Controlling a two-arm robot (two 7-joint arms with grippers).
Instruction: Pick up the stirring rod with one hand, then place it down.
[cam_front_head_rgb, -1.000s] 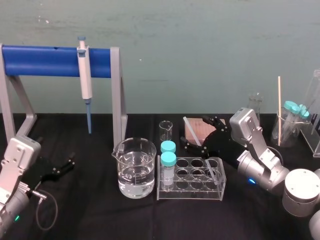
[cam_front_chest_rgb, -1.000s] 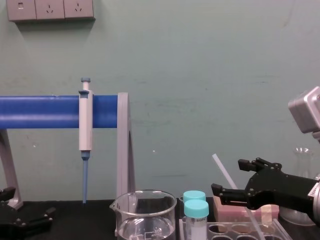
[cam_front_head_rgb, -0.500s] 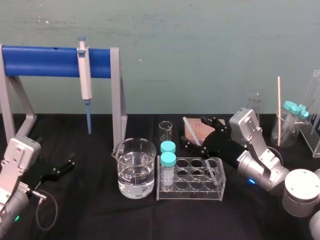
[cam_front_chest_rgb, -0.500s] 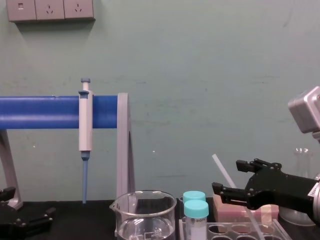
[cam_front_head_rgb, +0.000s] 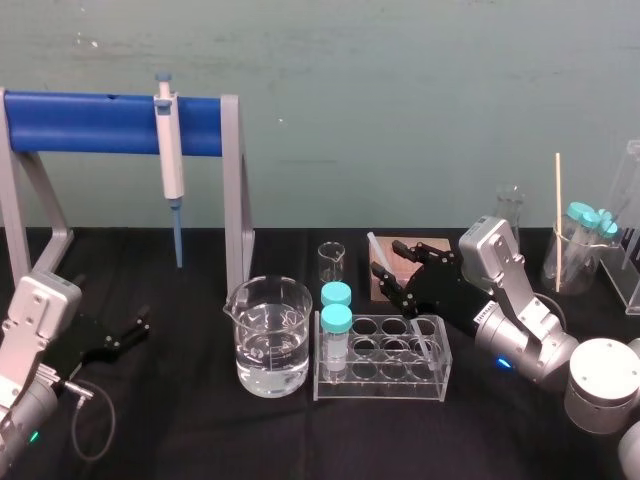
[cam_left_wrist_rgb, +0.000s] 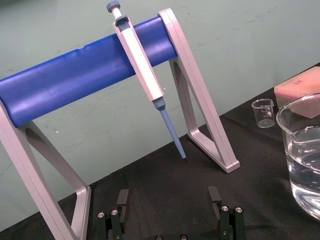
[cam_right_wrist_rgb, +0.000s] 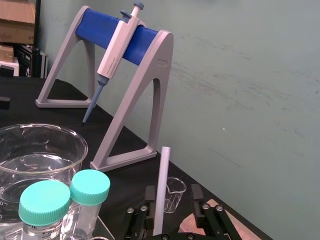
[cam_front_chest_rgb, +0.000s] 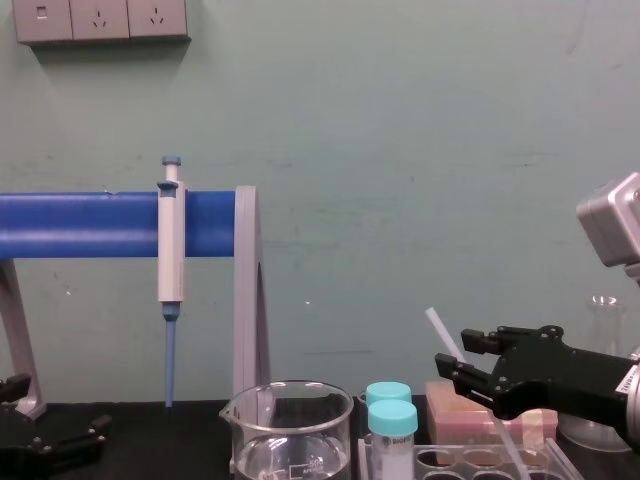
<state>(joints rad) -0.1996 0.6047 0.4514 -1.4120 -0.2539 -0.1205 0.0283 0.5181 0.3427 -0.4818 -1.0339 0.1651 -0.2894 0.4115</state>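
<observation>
The left end effector (cam_front_head_rgb: 135, 330) is resting low on the desk (cam_front_head_rgb: 180, 430) at the robot's left. Its fingers are standing apart with nothing between them, well away from the work. Further right, past the water beaker (cam_front_head_rgb: 268, 340), the stirring rod (cam_front_head_rgb: 376, 248) is standing with its lower end in a well of the clear tube rack (cam_front_head_rgb: 380, 385). It is leaning, so its long axis is running up from the rack toward the wall and slightly to the robot's left. The right end effector (cam_front_head_rgb: 390, 266) is reaching in from the right, above the rack, and straddling the rod's upper stretch. In the right wrist view the rod is rising between the two fingers (cam_right_wrist_rgb: 150, 192), close against one and with a gap showing to the other, so the jaws are apart, not clamped. The rod is lying inside this end effector's span, crossing it roughly at right angles, and the right arm is by far the nearer. Closing looks like the next step, then a lift along the rod's tilt.
</observation>
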